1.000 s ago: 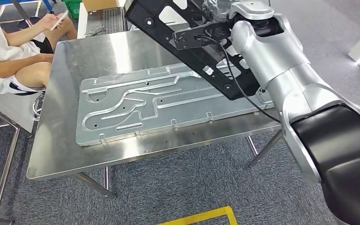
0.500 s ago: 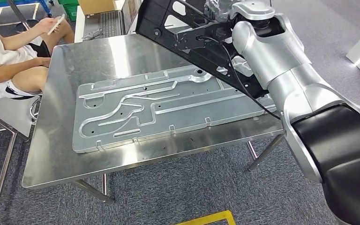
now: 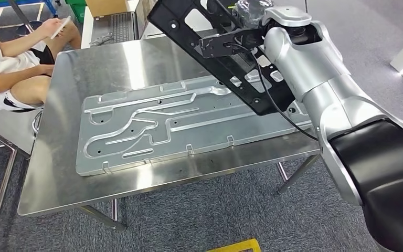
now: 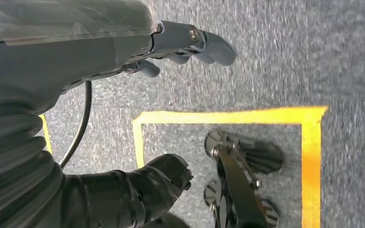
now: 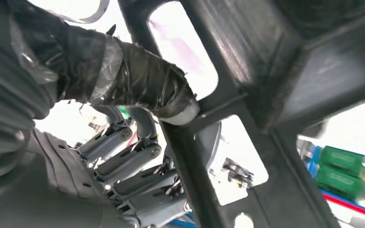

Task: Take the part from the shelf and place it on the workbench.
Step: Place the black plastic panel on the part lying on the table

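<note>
The black part [image 3: 218,50], a flat rigid frame with cut-out windows, is held tilted in the air above the far right of the steel workbench [image 3: 57,157]. The right hand [image 5: 138,142] clamps one of its bars, taped thumb opposite the ribbed fingers. On the workbench lies a stamped grey metal panel [image 3: 178,123] (grooved channels). The left hand [image 4: 171,47] hangs over grey carpet, fingers apart, holding nothing.
</note>
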{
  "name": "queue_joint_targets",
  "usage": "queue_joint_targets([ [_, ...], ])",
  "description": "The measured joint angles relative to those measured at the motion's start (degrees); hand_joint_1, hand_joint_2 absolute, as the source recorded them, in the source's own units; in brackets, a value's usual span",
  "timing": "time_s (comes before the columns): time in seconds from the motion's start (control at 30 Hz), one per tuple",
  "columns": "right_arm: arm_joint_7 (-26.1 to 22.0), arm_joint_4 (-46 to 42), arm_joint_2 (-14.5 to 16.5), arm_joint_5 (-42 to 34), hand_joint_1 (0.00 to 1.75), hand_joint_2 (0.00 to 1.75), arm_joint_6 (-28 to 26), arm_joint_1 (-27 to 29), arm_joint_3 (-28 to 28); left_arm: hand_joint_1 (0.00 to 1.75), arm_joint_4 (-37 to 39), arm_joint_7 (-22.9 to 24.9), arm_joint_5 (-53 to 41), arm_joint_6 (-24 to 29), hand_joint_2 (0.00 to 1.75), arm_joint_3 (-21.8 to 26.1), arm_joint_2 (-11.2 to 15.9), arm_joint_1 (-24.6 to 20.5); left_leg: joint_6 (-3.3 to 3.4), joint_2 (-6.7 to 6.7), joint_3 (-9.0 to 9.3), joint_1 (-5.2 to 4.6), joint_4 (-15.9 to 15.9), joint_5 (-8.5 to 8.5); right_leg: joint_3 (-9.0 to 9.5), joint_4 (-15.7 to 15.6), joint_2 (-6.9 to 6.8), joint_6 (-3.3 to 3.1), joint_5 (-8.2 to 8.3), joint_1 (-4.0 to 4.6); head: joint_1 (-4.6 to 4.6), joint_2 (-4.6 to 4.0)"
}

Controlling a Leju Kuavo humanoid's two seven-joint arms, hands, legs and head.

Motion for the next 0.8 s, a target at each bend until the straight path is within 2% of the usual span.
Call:
queue_joint_targets([
  [0.07, 0.03, 0.0, -0.13, -0.17, 1.75, 1.75, -0.37, 0.19, 0.0, 0.0, 0.0, 0.11, 0.05, 0.03, 1.75, 0.0, -0.07, 0.04, -0.48, 0.07, -0.59, 0.09, 1.54, -1.26, 0.29, -0.47, 0.03, -0.76, 0.17, -0.16, -0.01, 0.0],
  [0.1, 0.05, 0.0, -0.14, -0.21, 1.75, 1.75, -0.62, 0.28, 0.0, 0.0, 0.0, 0.16, 0.09, 0.04, 1.75, 0.0, -0.09, 0.07, -0.68, 0.11, -1.65, 0.13, 3.93, -2.65, 0.44, -0.67, 0.07, -1.05, 0.23, -0.22, -0.02, 0.0],
  [0.17, 0.05, 0.0, -0.16, -0.35, 1.75, 1.75, -1.05, 0.73, 0.0, 0.0, 0.0, 0.27, 0.14, 0.08, 1.75, 0.0, -0.05, 0.1, -0.96, 0.15, -5.19, 0.16, 11.26, -5.91, 0.55, -0.74, 0.15, -1.38, 0.17, -0.08, -0.02, 0.0],
  [0.2, 0.05, 0.0, -0.17, -0.44, 1.75, 1.75, -1.19, 1.18, 0.0, 0.0, 0.0, 0.31, 0.15, 0.1, 1.75, 0.0, -0.03, 0.09, -1.0, 0.15, -6.88, 0.16, 14.33, -6.76, 0.6, -0.74, 0.18, -1.44, 0.12, 0.04, -0.02, 0.0],
  [0.23, 0.05, 0.0, -0.18, -0.57, 1.75, 1.75, -1.36, 1.73, 0.0, 0.0, 0.0, 0.33, 0.16, 0.13, 1.75, 0.0, -0.01, 0.09, -0.96, 0.15, -7.8, 0.16, 15.73, -6.63, 0.67, -0.74, 0.21, -1.49, 0.08, 0.15, -0.02, 0.0],
  [0.27, 0.05, 0.0, -0.19, -0.7, 1.75, 1.75, -1.62, 2.31, 0.0, 0.0, 0.0, 0.34, 0.16, 0.16, 1.75, 0.0, -0.02, 0.1, -0.8, 0.15, -7.61, 0.15, 14.77, -5.34, 0.77, -0.74, 0.25, -1.52, 0.04, 0.26, -0.02, 0.0],
  [0.33, 0.1, 0.01, -0.19, -0.95, 1.75, 1.75, -2.3, 3.21, 0.0, 0.0, 0.0, 0.33, 0.17, 0.26, 1.75, 0.0, -0.01, 0.12, -0.14, 0.14, -4.51, 0.05, 7.47, -1.17, 1.06, -0.74, 0.32, -1.51, -0.08, 0.41, -0.02, 0.0],
  [0.37, 0.15, 0.02, -0.19, -1.02, 1.75, 1.75, -2.74, 3.49, 0.0, 0.0, 0.0, 0.31, 0.2, 0.32, 1.75, 0.0, 0.03, 0.12, 0.24, 0.16, -2.72, -0.11, 3.67, 0.32, 1.13, -0.75, 0.34, -1.43, -0.13, 0.51, -0.01, 0.0],
  [0.4, 0.22, 0.04, -0.2, -1.07, 1.75, 1.75, -3.16, 3.72, 0.0, 0.0, 0.0, 0.27, 0.25, 0.38, 1.75, 0.0, 0.07, 0.07, 0.55, 0.16, -1.49, -0.3, 1.12, 1.08, 1.15, -0.78, 0.33, -1.26, -0.13, 0.53, -0.02, 0.0],
  [0.47, 0.36, 0.1, -0.21, -1.16, 1.75, 1.75, -3.83, 4.4, 0.0, 0.0, -0.01, 0.18, 0.33, 0.51, 1.75, 0.0, 0.15, 0.01, 0.89, 0.12, -0.68, -0.66, -0.32, 1.12, 1.22, -1.0, 0.31, -0.72, -0.03, 0.48, -0.02, 0.0],
  [0.53, 0.47, 0.18, -0.25, -1.24, 1.75, 1.75, -4.13, 5.27, 0.0, 0.0, -0.01, 0.08, 0.37, 0.64, 1.75, 0.0, 0.15, 0.01, 1.29, 0.15, -0.21, -0.48, -1.15, 1.56, 1.45, -1.1, 0.27, -0.07, -0.14, 0.47, 0.01, 0.0],
  [0.57, 0.52, 0.24, -0.28, -1.28, 1.75, 1.75, -4.3, 5.56, 0.0, 0.0, -0.01, 0.01, 0.38, 0.73, 1.75, 0.0, 0.13, 0.03, 1.57, 0.23, 0.06, -0.32, -1.67, 1.87, 1.19, -0.34, 0.23, 0.17, -0.78, 0.49, 0.02, 0.0],
  [0.6, 0.59, 0.31, -0.35, -1.29, 1.75, 1.75, -4.55, 5.77, 0.0, 0.0, 0.0, -0.09, 0.38, 0.81, 1.75, 0.0, 0.1, 0.06, 1.81, 0.32, 0.27, -0.17, -2.15, 2.15, 0.38, 1.56, 0.21, 0.34, -2.02, 0.51, 0.02, 0.0],
  [0.67, 0.7, 0.46, -0.51, -1.36, 1.75, 1.75, -5.16, 6.38, 0.0, 0.0, 0.0, -0.36, 0.38, 1.01, 1.75, 0.0, 0.05, 0.08, 2.07, 0.42, 0.3, -0.15, -2.33, 2.31, -2.82, 8.47, 0.17, 0.55, -5.61, 0.46, 0.02, 0.0],
  [0.7, 0.74, 0.54, -0.61, -1.4, 1.75, 1.75, -5.44, 6.87, 0.0, 0.0, 0.0, -0.48, 0.38, 1.11, 1.75, 0.0, 0.04, 0.06, 2.12, 0.42, 0.28, -0.16, -2.27, 2.28, -4.44, 11.87, 0.16, 0.67, -6.87, 0.42, 0.01, 0.0],
  [0.73, 0.78, 0.63, -0.69, -1.44, 1.75, 1.75, -5.62, 7.41, 0.0, 0.0, 0.0, -0.58, 0.38, 1.21, 1.75, 0.0, 0.02, 0.04, 2.16, 0.39, 0.28, -0.15, -2.18, 2.22, -5.41, 13.82, 0.14, 0.77, -7.19, 0.37, 0.02, 0.0],
  [0.77, 0.83, 0.73, -0.75, -1.46, 1.75, 1.75, -5.74, 7.87, 0.0, 0.0, -0.01, -0.67, 0.38, 1.31, 1.75, 0.0, 0.01, 0.03, 2.13, 0.31, 0.27, -0.14, -2.03, 2.13, -5.32, 13.53, 0.11, 0.83, -6.35, 0.3, 0.02, 0.0],
  [0.8, 0.92, 0.83, -0.8, -1.47, 1.75, 1.75, -5.83, 8.21, 0.0, 0.0, -0.01, -0.74, 0.38, 1.39, 1.75, 0.0, -0.03, 0.05, 2.04, 0.22, 0.27, -0.13, -1.81, 1.99, -4.13, 11.02, 0.06, 0.82, -4.61, 0.21, 0.02, 0.0],
])
